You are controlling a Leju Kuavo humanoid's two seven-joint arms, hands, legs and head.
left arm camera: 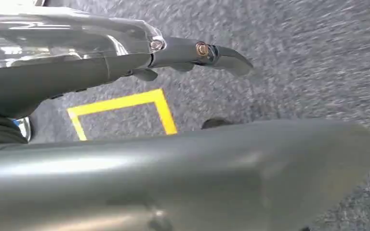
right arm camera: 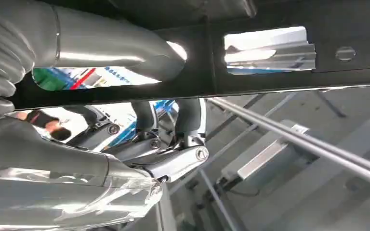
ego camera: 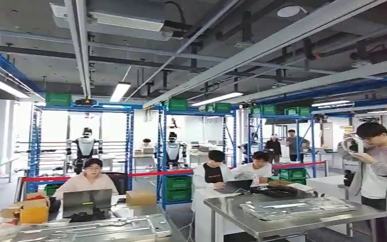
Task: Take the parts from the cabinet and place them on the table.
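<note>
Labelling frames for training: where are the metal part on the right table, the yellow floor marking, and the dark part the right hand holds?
metal part (ego camera: 297, 207), head view, flat top.
yellow floor marking (left arm camera: 164, 110), left wrist view, corner.
dark part (right arm camera: 270, 77), right wrist view, lower edge.

Blue racks with green bins, red rope, silver table; grey speckled floor with yellow tape below the grey left hand.

a robotics lab in an industrial hall is showing here: blue racks are carrying green crates, humanoid robots are standing behind them, and in front people are sitting at laptops near steel tables.
</note>
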